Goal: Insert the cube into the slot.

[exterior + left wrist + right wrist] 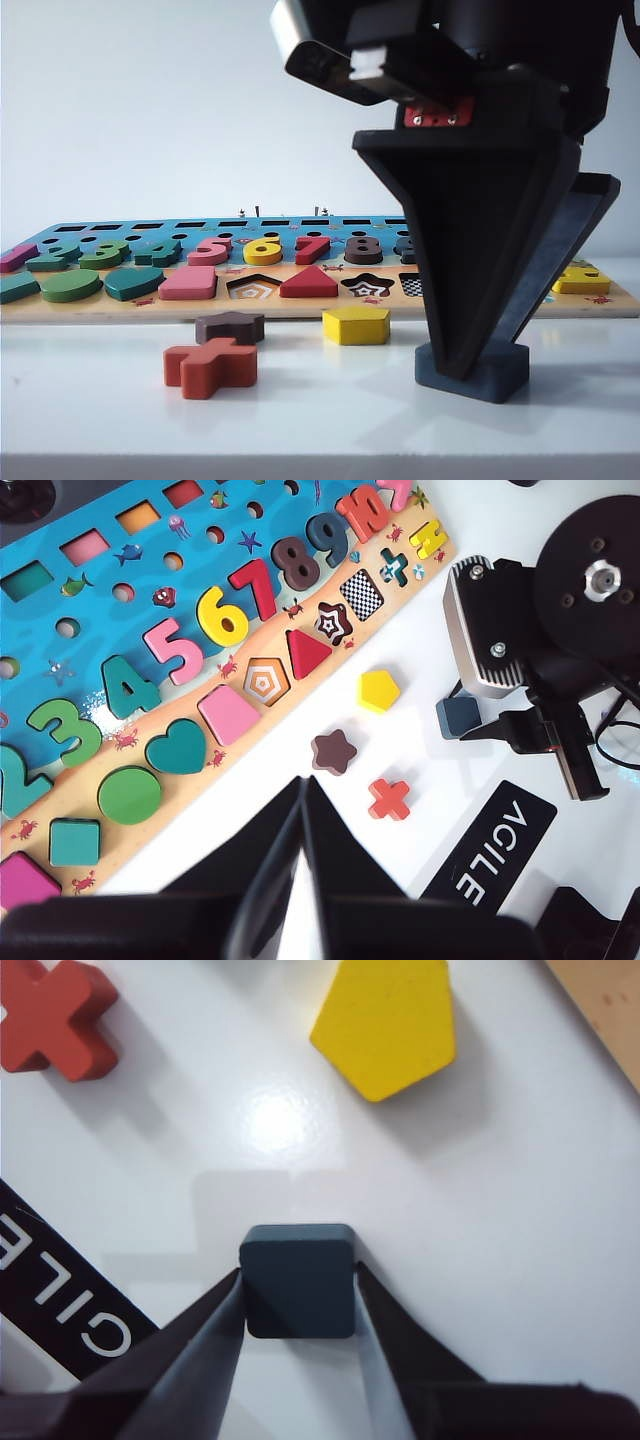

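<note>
Right hand (300, 1295) pinches the cube (298, 1280) on the table; left hand (300, 810) looks closed, tips together.

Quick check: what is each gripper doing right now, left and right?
Left gripper: shut, empty, raised above the table.
Right gripper: fingers against both sides of the cube, which sits on the table.

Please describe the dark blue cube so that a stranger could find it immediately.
In front of the puzzle board, on the white table, lie four loose pieces. The cube sits between the right gripper fingers, beside the yellow block. It alone is square and navy.
</note>
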### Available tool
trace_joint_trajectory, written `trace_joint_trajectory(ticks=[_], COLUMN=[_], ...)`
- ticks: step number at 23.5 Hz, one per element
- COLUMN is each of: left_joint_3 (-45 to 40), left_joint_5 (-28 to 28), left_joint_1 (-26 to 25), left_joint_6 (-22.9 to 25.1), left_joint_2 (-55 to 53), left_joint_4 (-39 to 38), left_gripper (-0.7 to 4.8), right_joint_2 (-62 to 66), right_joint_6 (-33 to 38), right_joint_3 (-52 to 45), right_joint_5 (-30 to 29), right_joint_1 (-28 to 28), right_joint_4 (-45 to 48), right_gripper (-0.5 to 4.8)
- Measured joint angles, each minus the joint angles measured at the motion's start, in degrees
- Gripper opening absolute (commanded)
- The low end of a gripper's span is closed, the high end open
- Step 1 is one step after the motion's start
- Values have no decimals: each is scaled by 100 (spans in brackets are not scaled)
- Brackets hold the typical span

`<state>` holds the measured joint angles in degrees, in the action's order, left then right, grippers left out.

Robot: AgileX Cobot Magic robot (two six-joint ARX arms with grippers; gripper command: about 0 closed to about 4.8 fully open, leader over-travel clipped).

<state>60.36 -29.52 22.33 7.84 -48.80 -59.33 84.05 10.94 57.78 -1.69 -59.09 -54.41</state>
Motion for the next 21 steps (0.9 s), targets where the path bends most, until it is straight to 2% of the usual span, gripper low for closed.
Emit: trace_joint_trajectory(ticks=[10,15,20,21], left_joint_3=[0,-2,-2,0], left_joint_5=[0,0,0,0], left_joint_1=[0,2,2,2], left_joint_6=[0,0,0,2], left_joint_2=[0,0,0,0], left_joint_4=[2,2,4,7], left_gripper=[20,20,20,20], right_joint_2=[-92,-122,-127,-131], right_joint_6=[-216,-706,-2190,-2924], right_joint_3=[118,584,1119,1198], right_joint_5=[219,417,758,970], right_joint_1=[15,90,267,321], right_joint_4=[-66,-111,-203,-195], right_gripper=[98,98,97,96])
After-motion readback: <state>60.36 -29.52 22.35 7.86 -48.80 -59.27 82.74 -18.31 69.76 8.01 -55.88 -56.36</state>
